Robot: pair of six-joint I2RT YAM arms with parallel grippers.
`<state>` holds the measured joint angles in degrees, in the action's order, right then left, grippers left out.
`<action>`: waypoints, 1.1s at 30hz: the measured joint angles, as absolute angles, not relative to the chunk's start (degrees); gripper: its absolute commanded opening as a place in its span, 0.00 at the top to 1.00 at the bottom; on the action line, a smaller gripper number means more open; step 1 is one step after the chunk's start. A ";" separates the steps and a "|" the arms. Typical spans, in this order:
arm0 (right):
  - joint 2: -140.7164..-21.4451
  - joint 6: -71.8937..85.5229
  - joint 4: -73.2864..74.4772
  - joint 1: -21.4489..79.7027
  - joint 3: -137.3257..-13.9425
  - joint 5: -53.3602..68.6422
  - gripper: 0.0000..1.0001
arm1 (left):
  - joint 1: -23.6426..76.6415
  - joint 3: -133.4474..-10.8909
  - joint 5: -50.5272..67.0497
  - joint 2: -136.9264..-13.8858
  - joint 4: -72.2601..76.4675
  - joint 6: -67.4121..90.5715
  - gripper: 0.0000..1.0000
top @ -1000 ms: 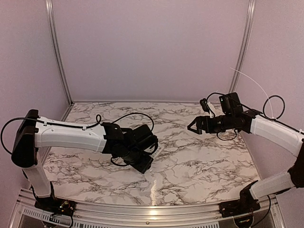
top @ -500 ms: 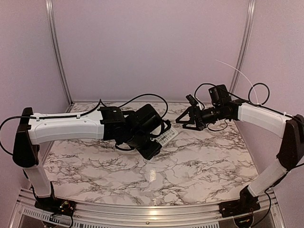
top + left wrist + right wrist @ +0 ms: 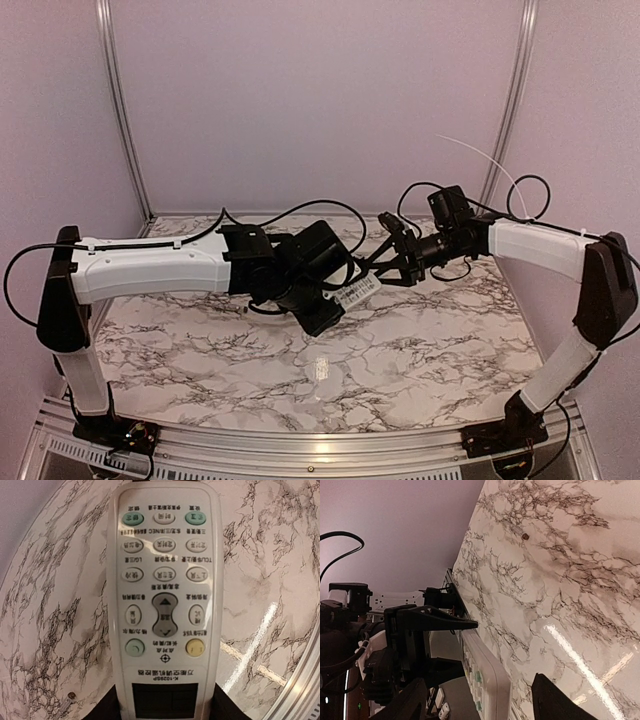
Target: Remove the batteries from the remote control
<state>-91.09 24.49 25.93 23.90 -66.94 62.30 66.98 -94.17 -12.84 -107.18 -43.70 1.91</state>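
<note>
Slim white remote control [image 3: 164, 605], buttoned face showing.

The remote control [image 3: 162, 600] is white, with two green buttons [image 3: 134, 517] at the end opposite its dark display [image 3: 162, 700] (a paler green button [image 3: 134, 646] and a yellow button [image 3: 195, 646] lie nearer that display). The worktop [image 3: 420, 340] is white marble, veined grey-black.

Remote [image 3: 162, 605]: 1
Btns on remote: 14 total (3 green, 1 yellow, 10 white incl. 1 nav pad)
Display window [image 3: 162, 700]: 1
Arms: 2, left arm [image 3: 150, 270] + right arm [image 3: 530, 245]
Grippers: 2, left gripper [image 3: 338, 296] + right gripper [image 3: 383, 262]
Marble table [image 3: 420, 350]: 1
Dark speck [image 3: 71, 695] on tabletop: 1
</note>
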 measured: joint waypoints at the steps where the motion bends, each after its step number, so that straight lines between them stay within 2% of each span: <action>1: -91.33 24.49 25.93 24.29 -66.94 62.63 0.34 | 66.96 -94.50 -12.88 -107.39 -43.79 1.72 0.59; 12: -93.65 26.11 26.04 28.34 -67.33 62.78 0.77 | 66.37 -95.72 -13.02 -107.77 -43.46 -1.28 0.59; 15: -93.86 26.24 25.98 28.25 -67.68 63.02 0.88 | 66.26 -95.72 -13.04 -107.77 -43.40 -1.93 0.55; 17: -93.89 25.71 25.74 28.27 -68.03 63.20 0.90 | 66.04 -95.72 -12.97 -107.77 -43.35 -2.24 0.48; 20: -94.08 25.82 26.13 28.27 -68.58 63.09 0.91 | 66.02 -95.83 -13.58 -107.77 -43.35 -2.59 0.19; 24: -95.44 25.98 29.93 28.34 -71.75 58.26 0.93 | 66.02 -95.83 -14.83 -107.77 -43.35 -3.29 0.01; 29: -98.91 25.71 37.67 28.25 -77.84 49.34 0.93 | 66.06 -95.83 -18.22 -107.70 -43.38 -3.27 0.01; 33: -99.44 27.57 40.05 27.64 -79.20 47.48 0.93 | 66.08 -94.56 -22.44 -106.41 -41.78 -3.66 0.01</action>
